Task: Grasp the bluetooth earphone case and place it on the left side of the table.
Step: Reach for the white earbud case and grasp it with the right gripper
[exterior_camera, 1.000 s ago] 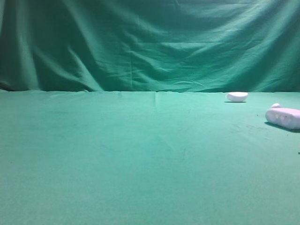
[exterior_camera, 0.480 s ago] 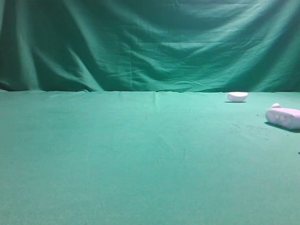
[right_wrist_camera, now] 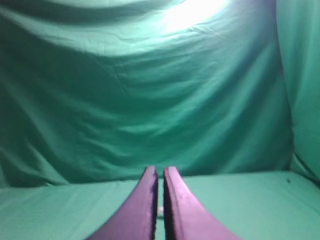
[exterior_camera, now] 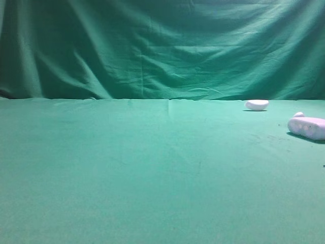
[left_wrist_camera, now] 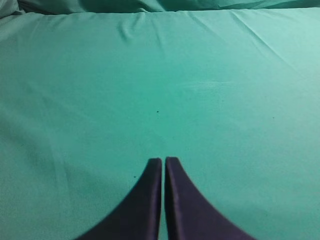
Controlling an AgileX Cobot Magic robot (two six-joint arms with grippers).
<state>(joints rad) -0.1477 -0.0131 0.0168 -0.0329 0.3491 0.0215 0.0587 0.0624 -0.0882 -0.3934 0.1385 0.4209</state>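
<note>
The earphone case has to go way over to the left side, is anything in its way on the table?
Nothing visible is. The bluetooth earphone case lies at the far right of the table. The green cloth from there to the left side looks bare. The small white half-dome piece sits farther back, off that path.

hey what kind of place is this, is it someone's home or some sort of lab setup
Most likely a staged robot test setup, not a home: green cloth covers the table, a draped green backdrop hangs behind it, and only a bluetooth earphone case and small white pieces lie there.
</note>
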